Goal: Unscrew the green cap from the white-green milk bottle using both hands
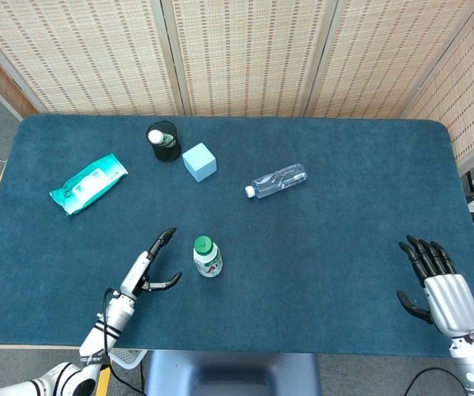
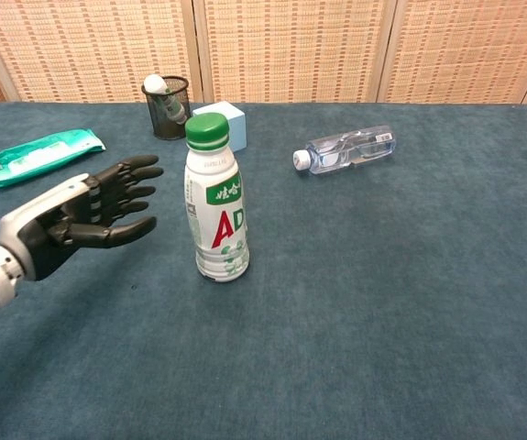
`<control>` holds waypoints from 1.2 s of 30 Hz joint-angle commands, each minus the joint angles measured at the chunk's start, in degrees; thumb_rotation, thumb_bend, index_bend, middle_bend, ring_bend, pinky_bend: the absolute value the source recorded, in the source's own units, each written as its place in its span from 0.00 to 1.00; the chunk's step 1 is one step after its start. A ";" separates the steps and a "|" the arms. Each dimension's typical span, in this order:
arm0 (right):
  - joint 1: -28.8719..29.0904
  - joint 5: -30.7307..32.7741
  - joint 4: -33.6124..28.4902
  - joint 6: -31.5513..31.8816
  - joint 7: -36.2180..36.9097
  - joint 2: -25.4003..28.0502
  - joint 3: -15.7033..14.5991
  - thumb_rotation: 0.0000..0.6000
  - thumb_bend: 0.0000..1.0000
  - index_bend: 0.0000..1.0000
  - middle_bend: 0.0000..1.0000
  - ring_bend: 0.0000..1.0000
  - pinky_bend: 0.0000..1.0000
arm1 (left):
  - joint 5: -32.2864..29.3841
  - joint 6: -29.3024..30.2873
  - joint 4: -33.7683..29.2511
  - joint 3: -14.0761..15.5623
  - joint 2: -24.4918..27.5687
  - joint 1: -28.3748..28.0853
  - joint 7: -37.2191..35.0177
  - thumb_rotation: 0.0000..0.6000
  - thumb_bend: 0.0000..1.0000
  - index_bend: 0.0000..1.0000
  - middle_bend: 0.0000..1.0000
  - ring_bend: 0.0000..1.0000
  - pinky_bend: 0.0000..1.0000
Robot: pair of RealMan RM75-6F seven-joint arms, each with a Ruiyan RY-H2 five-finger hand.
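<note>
White-green milk bottle (image 2: 217, 213) upright near the middle of the blue table (image 1: 344, 239), green cap (image 2: 207, 130) screwed on; label reads a big red "A" with part of a green "D", plus small white writing on a green band, too small to read. Left hand (image 2: 84, 214) just beside the bottle, apart from it, palm toward it, fingers (image 2: 133, 172) spread wide, holding nothing. Right hand (image 1: 437, 288) flat at the table's near right edge, well apart from the bottle, fingers apart, empty. Further back: black mesh cup (image 2: 166, 108), pale blue cube (image 2: 228, 117), clear water bottle (image 2: 346, 148) lying on its side, green wipes pack (image 2: 36, 157) with unreadable print.
</note>
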 commanded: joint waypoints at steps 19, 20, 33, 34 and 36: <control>0.34 0.66 -0.33 -1.01 1.29 0.69 0.11 1.00 0.23 0.00 0.00 0.00 0.00 | 0.61 -0.23 -2.07 -0.13 -2.42 -4.26 1.95 1.00 0.34 0.00 0.00 0.00 0.00; 0.36 0.63 -0.39 -1.06 1.36 0.72 0.08 1.00 0.23 0.00 0.00 0.00 0.00 | 0.53 -0.17 -2.18 -0.11 -2.67 -4.35 2.11 1.00 0.33 0.00 0.00 0.00 0.00; 0.48 0.65 -0.74 -1.54 2.18 1.26 -0.11 1.00 0.23 0.00 0.00 0.00 0.00 | -2.36 -2.50 -0.73 -1.82 -6.52 -6.96 6.36 1.00 0.33 0.00 0.00 0.00 0.00; 0.50 0.69 -0.73 -1.58 2.24 1.30 -0.11 1.00 0.23 0.00 0.00 0.00 0.00 | -2.50 -2.56 -0.62 -1.96 -6.79 -7.12 6.62 1.00 0.34 0.00 0.00 0.00 0.00; 0.53 0.75 -0.74 -1.68 2.39 1.36 -0.11 1.00 0.23 0.00 0.00 0.00 0.00 | -2.94 -2.85 -0.20 -2.38 -7.43 -7.58 7.39 1.00 0.34 0.00 0.00 0.00 0.00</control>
